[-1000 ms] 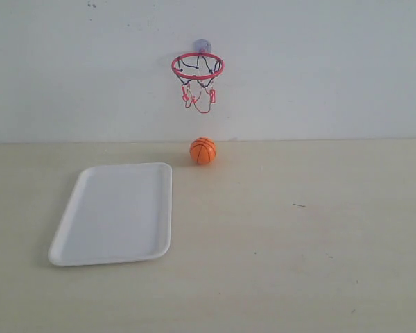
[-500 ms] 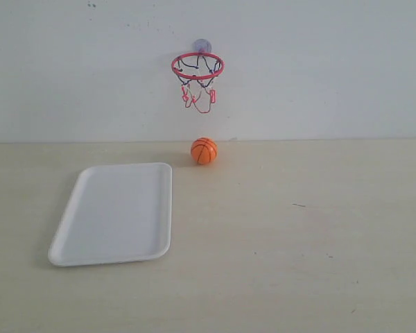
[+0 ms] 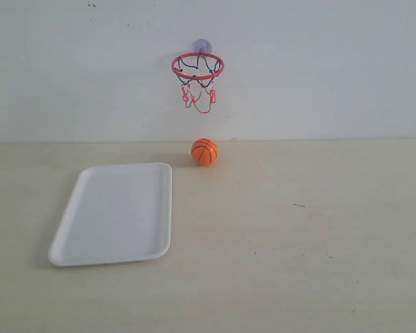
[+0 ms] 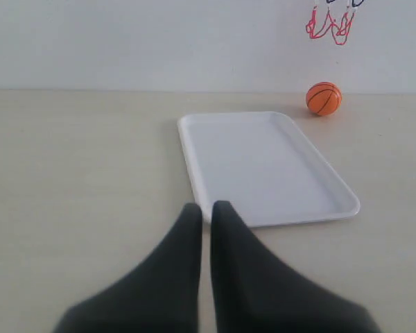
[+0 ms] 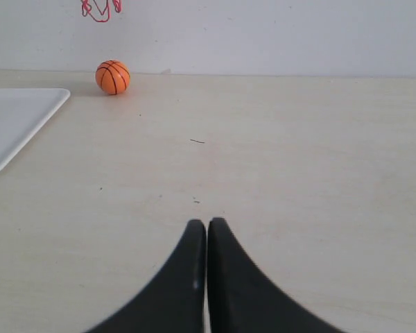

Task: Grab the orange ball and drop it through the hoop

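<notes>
Orange ball [image 3: 204, 151] has crept slightly right since a second ago. Left gripper [image 4: 205, 208] hangs over the near side of the worktop [image 3: 298, 236], jaws together with a thin slit. Right gripper [image 5: 206, 223] is also near side, jaws pressed together. White tray [image 3: 114, 214] lies left of centre. Ball sits at the far edge by the wall, just off the tray's far-right corner, below the hoop [image 3: 197, 66].

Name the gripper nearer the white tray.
The left gripper: the white tray lies just ahead of its tips, while the right gripper has only a tray corner in view.
</notes>
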Available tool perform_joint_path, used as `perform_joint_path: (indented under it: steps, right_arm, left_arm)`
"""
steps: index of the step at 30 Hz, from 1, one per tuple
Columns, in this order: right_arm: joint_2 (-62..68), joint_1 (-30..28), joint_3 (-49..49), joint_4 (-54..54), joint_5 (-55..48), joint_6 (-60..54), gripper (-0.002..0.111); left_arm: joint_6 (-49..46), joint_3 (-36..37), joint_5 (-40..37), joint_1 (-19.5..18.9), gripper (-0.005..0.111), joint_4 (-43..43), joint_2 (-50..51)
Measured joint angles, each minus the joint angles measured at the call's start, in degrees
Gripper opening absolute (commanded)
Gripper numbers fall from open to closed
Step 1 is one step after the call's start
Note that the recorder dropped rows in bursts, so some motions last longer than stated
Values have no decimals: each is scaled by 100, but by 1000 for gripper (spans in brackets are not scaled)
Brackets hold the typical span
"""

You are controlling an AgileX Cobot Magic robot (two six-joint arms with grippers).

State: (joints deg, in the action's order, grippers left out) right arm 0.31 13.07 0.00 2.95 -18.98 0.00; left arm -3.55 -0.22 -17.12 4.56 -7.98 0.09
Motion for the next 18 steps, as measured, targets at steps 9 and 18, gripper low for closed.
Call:
perform_joint_path:
  steps: [9,18]
  right_arm:
    - [0,0,0,0,0,0,0]
    - [0,0,0,0,0,0,0]
  left_arm:
    - [142,0,0,-193,4,158,0]
    - [147,0,0,-216,4,169,0]
